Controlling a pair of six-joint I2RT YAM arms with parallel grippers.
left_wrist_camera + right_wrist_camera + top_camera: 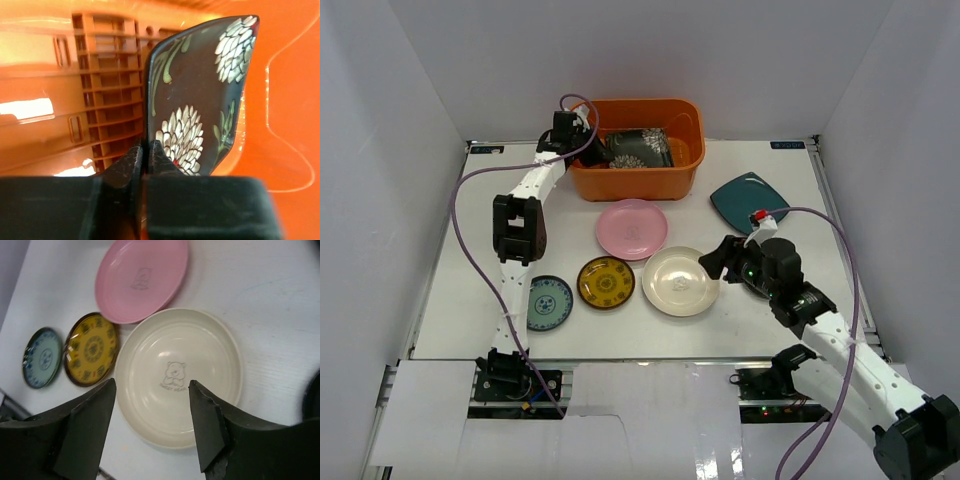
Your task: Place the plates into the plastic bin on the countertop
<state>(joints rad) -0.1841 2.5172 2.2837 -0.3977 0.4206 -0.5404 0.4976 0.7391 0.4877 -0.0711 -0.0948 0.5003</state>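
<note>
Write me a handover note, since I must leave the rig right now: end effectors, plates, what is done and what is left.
Left end effector: shut on the dark floral square plate, held inside the orange bin, not yet released.
Right end effector: open, empty, above the cream plate.
On the countertop: pink plate, cream plate, amber-patterned plate, teal-patterned plate, teal square plate, black round plate.
Done: no plate released in the bin yet.
Left: release the floral plate, then bin the other six.
</note>
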